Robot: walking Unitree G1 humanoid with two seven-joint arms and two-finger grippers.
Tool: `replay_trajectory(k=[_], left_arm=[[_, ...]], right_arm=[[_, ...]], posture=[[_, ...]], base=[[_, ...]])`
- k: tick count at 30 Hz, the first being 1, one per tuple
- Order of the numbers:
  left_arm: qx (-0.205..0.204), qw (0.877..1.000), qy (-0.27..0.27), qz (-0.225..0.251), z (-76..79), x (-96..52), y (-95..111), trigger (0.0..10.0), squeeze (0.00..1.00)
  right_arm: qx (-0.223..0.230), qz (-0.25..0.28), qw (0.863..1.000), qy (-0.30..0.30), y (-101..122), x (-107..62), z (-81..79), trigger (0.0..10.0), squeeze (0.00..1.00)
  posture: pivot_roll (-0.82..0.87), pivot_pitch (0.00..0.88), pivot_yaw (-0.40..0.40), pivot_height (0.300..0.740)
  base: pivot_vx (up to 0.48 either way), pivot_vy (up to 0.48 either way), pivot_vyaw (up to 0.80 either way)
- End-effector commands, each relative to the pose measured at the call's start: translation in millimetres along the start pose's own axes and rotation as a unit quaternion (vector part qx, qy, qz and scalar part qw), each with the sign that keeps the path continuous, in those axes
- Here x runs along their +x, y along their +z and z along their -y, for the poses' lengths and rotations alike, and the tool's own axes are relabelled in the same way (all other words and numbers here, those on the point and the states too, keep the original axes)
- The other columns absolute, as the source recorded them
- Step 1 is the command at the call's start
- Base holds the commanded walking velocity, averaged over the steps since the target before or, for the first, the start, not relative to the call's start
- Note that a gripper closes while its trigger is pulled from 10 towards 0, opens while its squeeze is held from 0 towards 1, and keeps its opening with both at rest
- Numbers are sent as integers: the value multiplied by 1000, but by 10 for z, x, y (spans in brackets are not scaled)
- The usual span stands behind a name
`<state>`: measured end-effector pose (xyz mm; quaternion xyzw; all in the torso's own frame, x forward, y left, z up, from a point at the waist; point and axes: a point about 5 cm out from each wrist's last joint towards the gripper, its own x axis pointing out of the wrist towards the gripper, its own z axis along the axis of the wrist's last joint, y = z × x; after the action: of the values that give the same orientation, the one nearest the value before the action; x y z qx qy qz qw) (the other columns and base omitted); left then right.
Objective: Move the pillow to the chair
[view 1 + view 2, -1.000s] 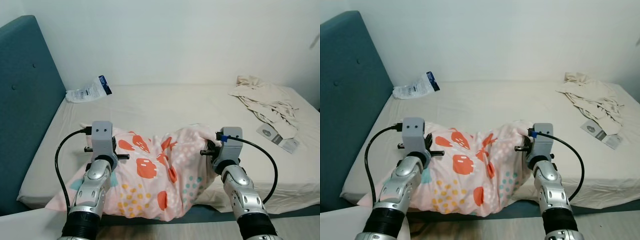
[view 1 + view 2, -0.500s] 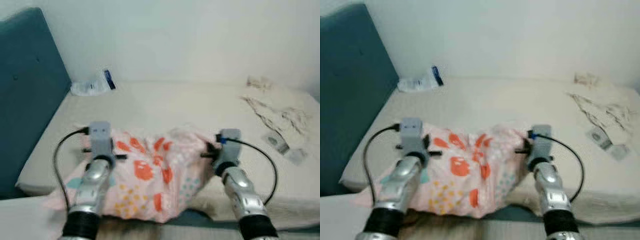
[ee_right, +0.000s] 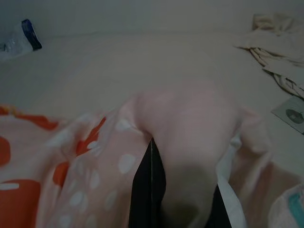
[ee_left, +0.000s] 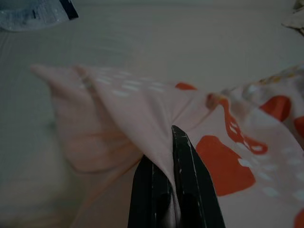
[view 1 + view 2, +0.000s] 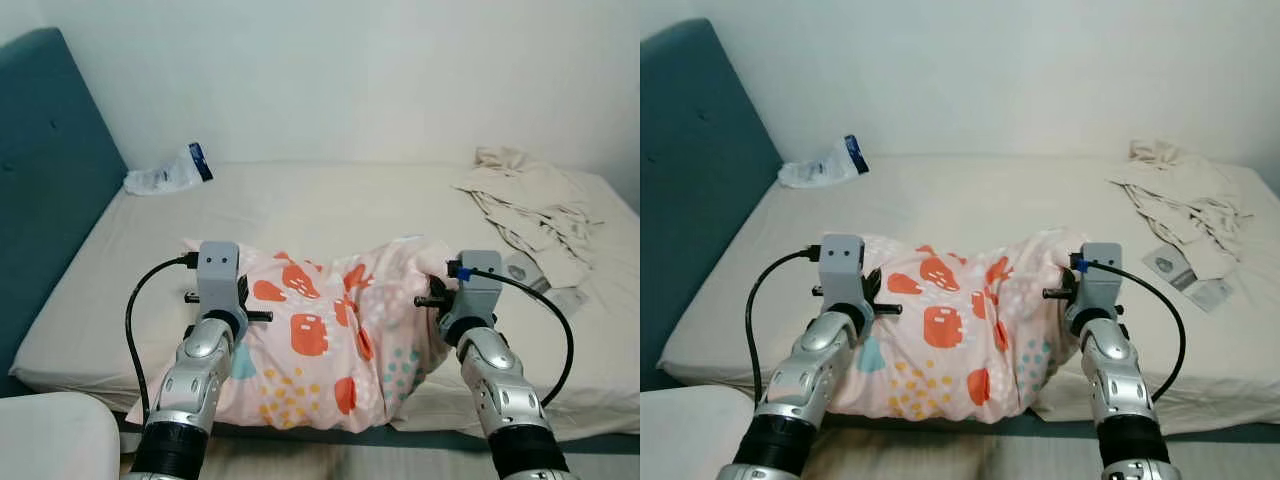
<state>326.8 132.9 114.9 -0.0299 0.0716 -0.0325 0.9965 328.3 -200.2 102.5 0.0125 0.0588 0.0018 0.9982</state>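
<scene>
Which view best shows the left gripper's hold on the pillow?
The left wrist view: the left gripper is shut on a pinched fold of the pillow. In the eye views its fingers are hidden behind the wrist housing; the right wrist view shows the pillow's other end.

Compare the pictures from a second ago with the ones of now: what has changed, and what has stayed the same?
The whole view has shifted and blurred in between, so the camera moved, and the hands and pillow with it. The left hand and right hand stay shut on the pillow, one at each end, at the bed's near edge. The plastic packet and crumpled cloth lie where they were.
</scene>
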Motion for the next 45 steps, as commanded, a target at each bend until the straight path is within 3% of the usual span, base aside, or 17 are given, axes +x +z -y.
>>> replay_trajectory(k=[1, 13, 25, 45], left_arm=[[6, 1000, 10, 11, -61, -2, 42, 10000, 0], [12, 1000, 0, 29, -19, -1, 91, 10000, 0], [0, 999, -5, 47, -36, 10, 167, 10000, 0], [-3, 999, -2, 50, -29, 14, 166, 10000, 0]], right_arm=[[1, 16, 1000, 23, 53, 15, -136, 10000, 0], [-12, 89, 996, 23, 326, 25, -99, 10000, 0], [-34, 119, 992, 11, 582, 147, 6, 10000, 0], [-33, 131, 991, 6, 637, 179, 32, 10000, 0]], posture=[[-1, 69, 10, 740], [-6, 69, 12, 740], [-7, 73, 7, 740], [-10, 75, 8, 740]], base=[[0, 0, 0], [0, 0, 0], [205, 0, 0], [367, 0, 0]])
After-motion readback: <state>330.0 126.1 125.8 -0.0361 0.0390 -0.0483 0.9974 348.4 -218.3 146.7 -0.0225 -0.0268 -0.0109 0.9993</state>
